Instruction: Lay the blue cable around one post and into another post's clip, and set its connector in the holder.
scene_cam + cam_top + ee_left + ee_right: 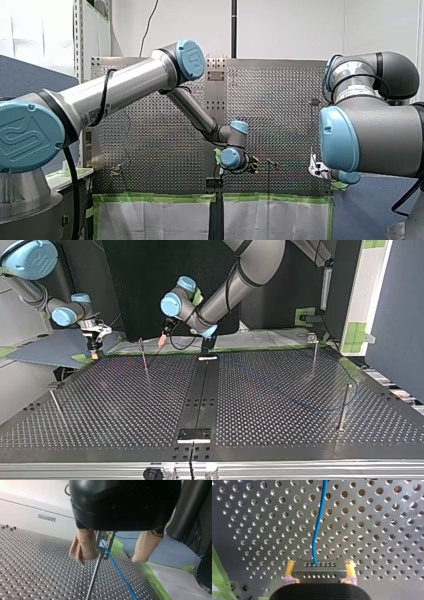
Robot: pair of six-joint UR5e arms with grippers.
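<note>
Connector [319, 571] in right gripper [320, 563], cable [313, 547] leading ahead over table [387, 542]; post [94, 577] and cable between left gripper [108, 560] fingers [83, 546].

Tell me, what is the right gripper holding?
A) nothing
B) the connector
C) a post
B: in the right wrist view, the right gripper clamps the connector from both sides, with the cable running out of it.
</note>
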